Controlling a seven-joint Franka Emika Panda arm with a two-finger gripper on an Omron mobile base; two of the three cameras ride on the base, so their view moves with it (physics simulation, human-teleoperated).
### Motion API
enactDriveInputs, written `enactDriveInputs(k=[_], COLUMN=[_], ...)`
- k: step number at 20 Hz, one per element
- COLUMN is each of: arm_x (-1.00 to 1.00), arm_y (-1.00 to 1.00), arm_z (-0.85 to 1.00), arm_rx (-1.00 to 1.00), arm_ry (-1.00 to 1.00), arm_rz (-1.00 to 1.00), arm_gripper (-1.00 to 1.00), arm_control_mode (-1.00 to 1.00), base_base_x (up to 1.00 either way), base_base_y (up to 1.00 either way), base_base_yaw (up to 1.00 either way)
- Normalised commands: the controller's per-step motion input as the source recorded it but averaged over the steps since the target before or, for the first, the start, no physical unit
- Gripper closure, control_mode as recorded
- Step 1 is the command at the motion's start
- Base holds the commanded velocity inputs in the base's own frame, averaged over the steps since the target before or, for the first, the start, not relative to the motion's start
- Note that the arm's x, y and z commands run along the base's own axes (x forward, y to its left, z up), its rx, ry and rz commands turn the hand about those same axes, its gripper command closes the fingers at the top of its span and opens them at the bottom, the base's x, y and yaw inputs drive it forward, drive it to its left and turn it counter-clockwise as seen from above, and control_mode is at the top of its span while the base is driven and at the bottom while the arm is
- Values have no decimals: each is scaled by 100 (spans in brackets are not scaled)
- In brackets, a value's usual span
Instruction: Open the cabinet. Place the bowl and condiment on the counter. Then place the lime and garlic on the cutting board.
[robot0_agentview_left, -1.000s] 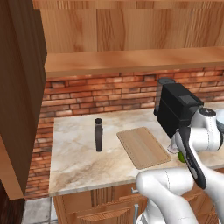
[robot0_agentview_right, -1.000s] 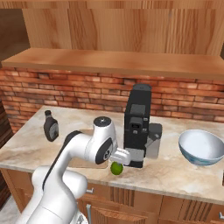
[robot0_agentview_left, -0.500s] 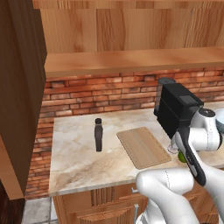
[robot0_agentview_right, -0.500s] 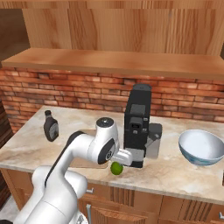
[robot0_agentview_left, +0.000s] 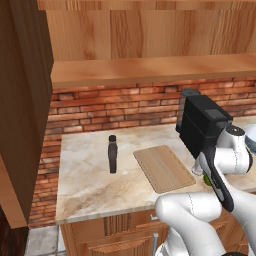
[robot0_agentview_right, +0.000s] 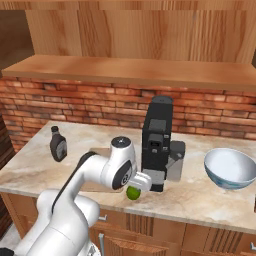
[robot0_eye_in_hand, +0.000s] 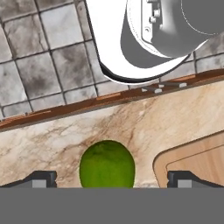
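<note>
The bright green lime (robot0_eye_in_hand: 106, 165) lies on the counter (robot0_eye_in_hand: 61, 135) near its front edge, between the two spread fingertips (robot0_eye_in_hand: 41, 178) of my gripper (robot0_eye_in_hand: 111, 179), which is open and not closed on it. In the right base view the gripper (robot0_agentview_right: 136, 186) hangs right over the lime (robot0_agentview_right: 133, 193), in front of the coffee machine. The cutting board (robot0_agentview_left: 164, 167) lies just left of the lime, its corner (robot0_eye_in_hand: 197, 159) beside it. The condiment bottle (robot0_agentview_left: 113, 154) stands on the counter further left. The bowl (robot0_agentview_right: 231, 167) sits at the right. The cabinet door (robot0_agentview_left: 25, 110) stands open. The garlic is out of view.
A black coffee machine (robot0_agentview_right: 157, 142) stands right behind the gripper, close to the arm. A brick wall (robot0_agentview_left: 115, 107) backs the counter under the cabinet's wooden bottom (robot0_agentview_right: 140, 72). The counter's front edge (robot0_eye_in_hand: 87, 105) and the tiled floor (robot0_eye_in_hand: 39, 52) lie just past the lime.
The arm has eased slightly to the right over the lime. The lime, bottle, bowl and board have not moved, and the fingers stay spread.
</note>
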Motion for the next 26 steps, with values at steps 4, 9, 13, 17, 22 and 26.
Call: enactDriveInputs(k=[4,9,13,17,22,26], arm_x=[0,1,7,10,7,3], arm_y=[0,0,0,-1,-5,-8], arm_z=[-15,-14,-15,-16,-15,-14], arm_rx=[0,0,0,0,0,0], arm_ry=[0,0,0,0,0,0], arm_rz=[0,0,0,0,1,1], arm_gripper=[-100,-100,-100,-100,-100,-100], arm_control_mode=[-100,-100,-100,-100,-100,-100], base_base_x=[0,0,0,0,0,0], base_base_y=[0,0,0,0,0,0], base_base_yaw=[0,0,0,0,0,0])
